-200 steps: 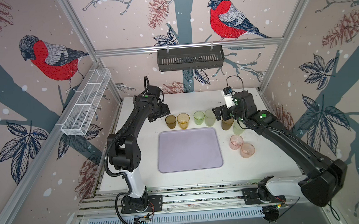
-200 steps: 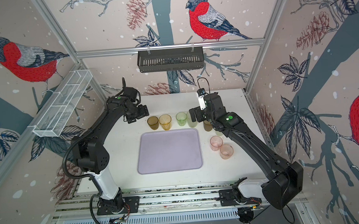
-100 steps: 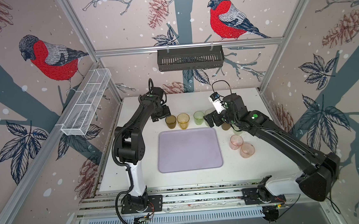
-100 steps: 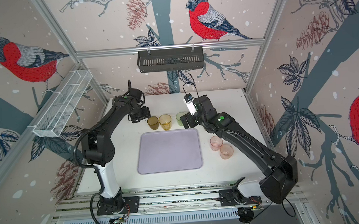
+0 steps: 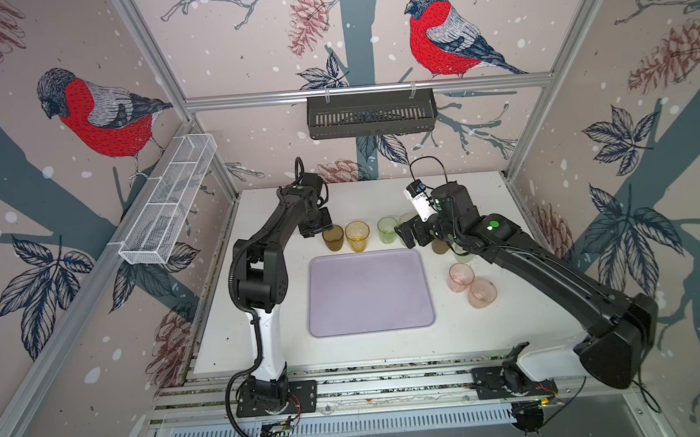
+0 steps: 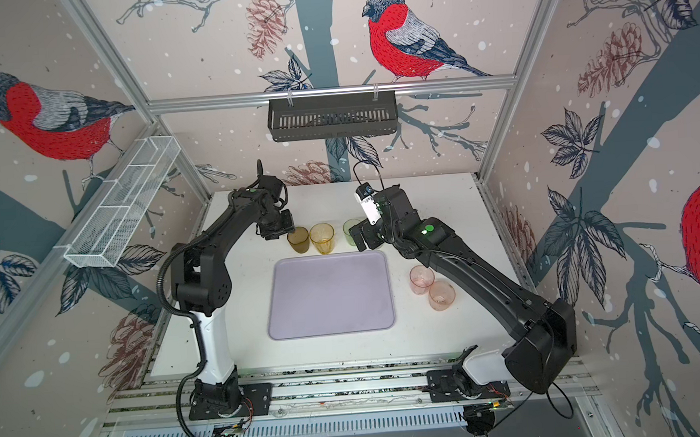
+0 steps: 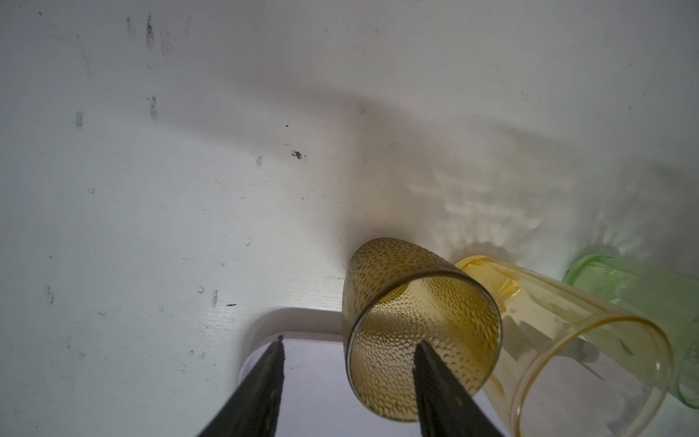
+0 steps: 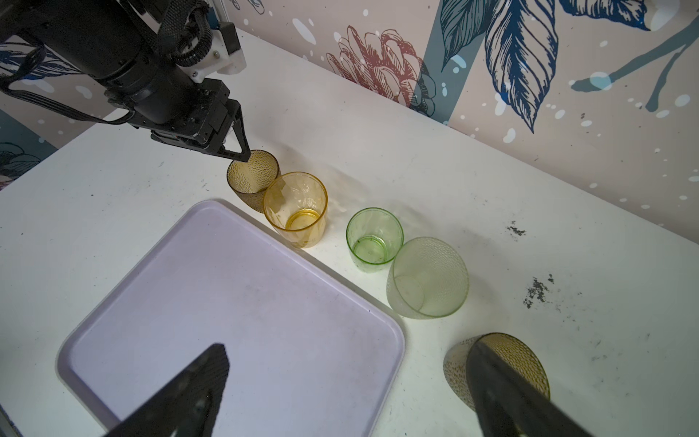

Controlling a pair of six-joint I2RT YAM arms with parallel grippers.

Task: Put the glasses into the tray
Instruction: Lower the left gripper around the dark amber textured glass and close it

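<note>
The lilac tray (image 5: 369, 293) lies bare mid-table. Behind it stand a brown glass (image 5: 333, 237), an amber glass (image 5: 357, 235) and a green glass (image 5: 387, 229). My left gripper (image 7: 350, 342) is open astride the brown glass's (image 7: 420, 302) near wall, one finger inside it and one outside, with a gap still showing. My right gripper (image 8: 346, 350) hangs wide open over the tray's (image 8: 227, 302) far right corner, holding nothing. Beside it stand a frosted pale green glass (image 8: 427, 278) and a second brown glass (image 8: 495, 367). Two pink glasses (image 5: 461, 276) (image 5: 482, 292) stand right of the tray.
A black slotted basket (image 5: 371, 114) hangs on the back rail and a white mesh basket (image 5: 168, 205) on the left rail. Another pale green glass (image 5: 463, 254) is half hidden under my right arm. White table shows in front of the tray.
My left gripper has come down onto the brown glass and its jaws have narrowed. My right gripper has swung left from the right-hand glasses to the tray's far corner, still wide open.
</note>
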